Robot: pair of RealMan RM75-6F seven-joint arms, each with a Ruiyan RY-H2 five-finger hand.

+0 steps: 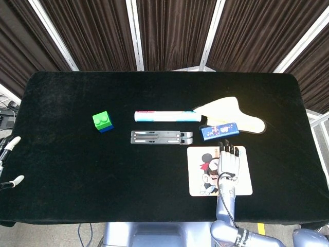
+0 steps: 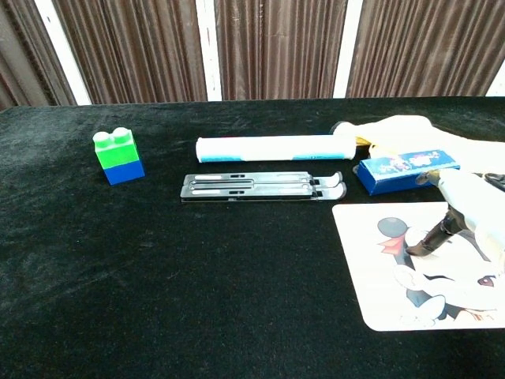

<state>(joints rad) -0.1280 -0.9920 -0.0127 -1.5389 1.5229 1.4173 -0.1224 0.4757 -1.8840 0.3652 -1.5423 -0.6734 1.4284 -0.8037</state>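
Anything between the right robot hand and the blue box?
Nothing visible. The right robot hand hovers over the cartoon mouse pad, fingers pointing at the blue box just past the pad's far edge. Only a bare strip of table lies between fingertips and box.

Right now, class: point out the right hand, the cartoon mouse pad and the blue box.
right hand (image 1: 229, 165), head view, back of hand.
cartoon mouse pad (image 1: 201, 175), head view, printed left part.
blue box (image 2: 394, 170), chest view, long side.
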